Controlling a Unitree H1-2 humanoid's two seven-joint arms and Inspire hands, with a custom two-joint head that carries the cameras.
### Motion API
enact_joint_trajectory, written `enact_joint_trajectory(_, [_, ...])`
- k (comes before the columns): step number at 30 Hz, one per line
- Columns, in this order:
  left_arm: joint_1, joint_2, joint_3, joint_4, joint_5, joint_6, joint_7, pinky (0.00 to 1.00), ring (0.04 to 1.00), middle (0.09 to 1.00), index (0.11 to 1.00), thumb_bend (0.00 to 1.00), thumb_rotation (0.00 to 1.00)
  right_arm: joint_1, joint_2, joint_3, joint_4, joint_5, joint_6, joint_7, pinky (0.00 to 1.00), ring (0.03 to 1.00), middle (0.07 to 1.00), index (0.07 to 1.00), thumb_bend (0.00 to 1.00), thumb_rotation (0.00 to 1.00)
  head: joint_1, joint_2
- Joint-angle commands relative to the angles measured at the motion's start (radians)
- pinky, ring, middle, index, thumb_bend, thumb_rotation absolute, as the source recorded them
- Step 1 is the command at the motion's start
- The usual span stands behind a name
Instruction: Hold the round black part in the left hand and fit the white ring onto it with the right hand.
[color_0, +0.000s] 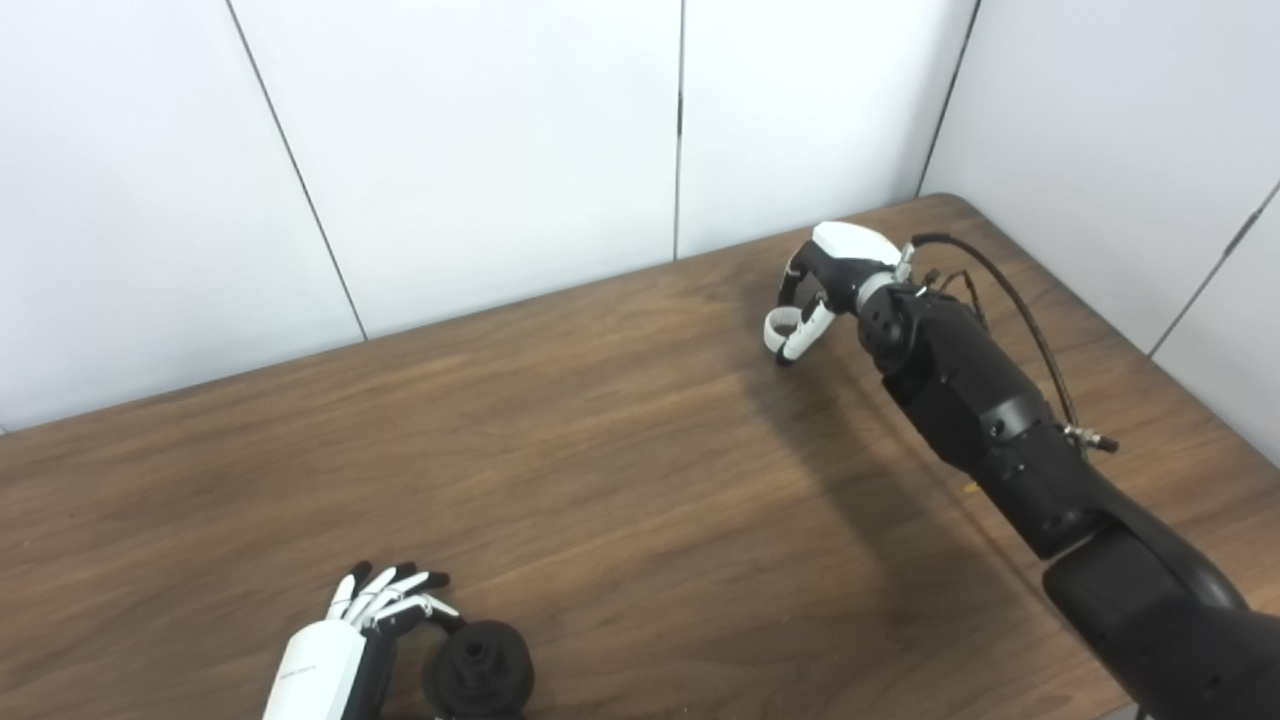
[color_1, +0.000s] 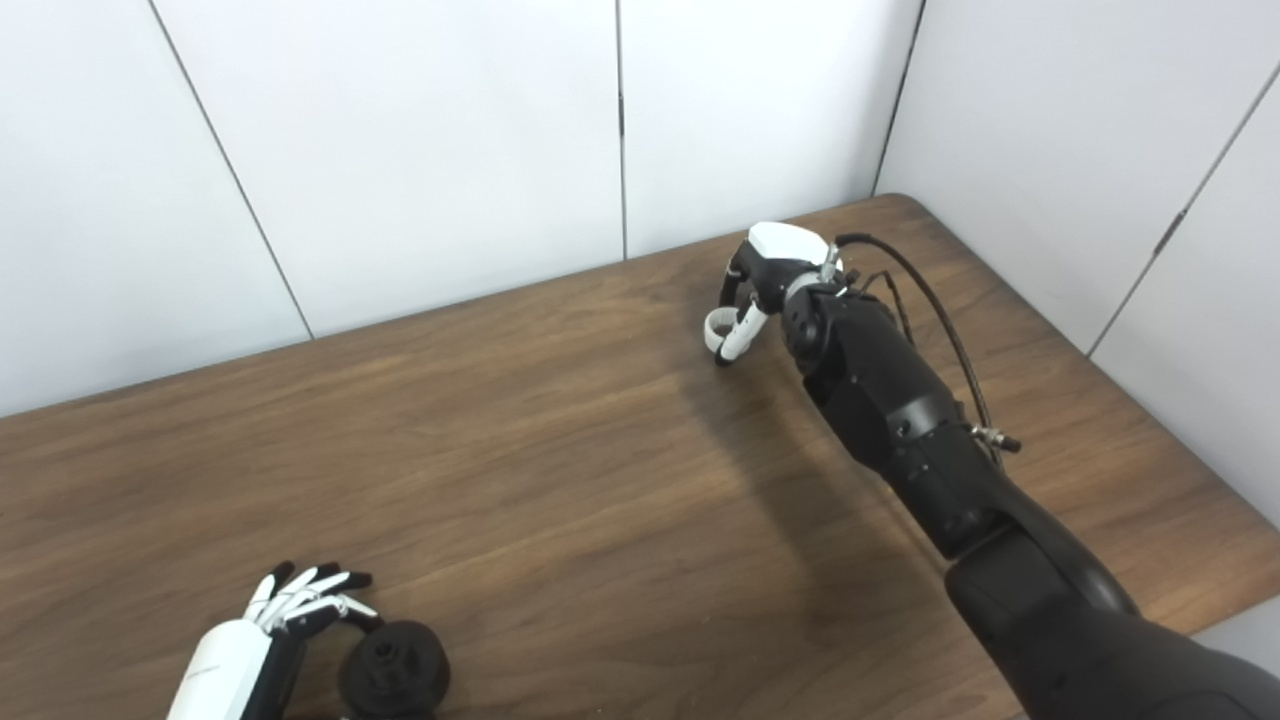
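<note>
Near the bench's (color_0: 620, 430) far right corner, our right hand (color_0: 825, 285) is pinching the white ring (color_0: 780, 328); our left hand (color_0: 375, 620), fingers spread, is lying beside the round black part (color_0: 480, 668) at the near edge.

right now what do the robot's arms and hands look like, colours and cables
The right arm is glossy black, built of rounded jointed segments, with a thin black cable looping along its outer side to a small metal connector. The right hand has a white shell on its back, a black palm and white fingers with black tips. The left hand matches: white back, slim white fingers, black tips.
</note>
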Motion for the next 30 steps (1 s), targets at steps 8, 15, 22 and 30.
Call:
enact_joint_trajectory(8, [-0.005, -0.005, -0.014, -0.003, 0.026, 0.017, -0.014, 1.00, 0.897, 0.803, 0.484, 0.52, 0.06, -0.019, -0.073, 0.073, -0.277, -0.008, 0.000, 0.150, 1.00, 1.000, 0.833, 0.486, 0.52, 0.13, 0.037, 0.004])
enact_joint_trajectory(15, [-0.014, -0.017, -0.032, 0.010, 0.046, 0.022, -0.003, 1.00, 0.901, 0.802, 0.484, 0.52, 0.06, 0.006, -0.076, 0.121, -0.484, -0.014, -0.015, 0.256, 1.00, 0.989, 0.834, 0.485, 0.52, 0.13, 0.101, 0.014])
enact_joint_trajectory(22, [-0.020, -0.052, -0.056, 0.017, 0.086, 0.045, -0.003, 1.00, 0.907, 0.801, 0.483, 0.52, 0.06, 0.047, -0.055, 0.147, -0.677, -0.001, -0.029, 0.345, 1.00, 0.985, 0.828, 0.485, 0.52, 0.13, 0.197, 0.028])
enact_joint_trajectory(30, [-0.031, -0.095, -0.095, 0.022, 0.137, 0.088, -0.008, 1.00, 0.911, 0.804, 0.484, 0.52, 0.06, 0.080, 0.002, 0.183, -0.851, 0.017, -0.068, 0.428, 1.00, 0.986, 0.834, 0.484, 0.52, 0.13, 0.294, 0.043])
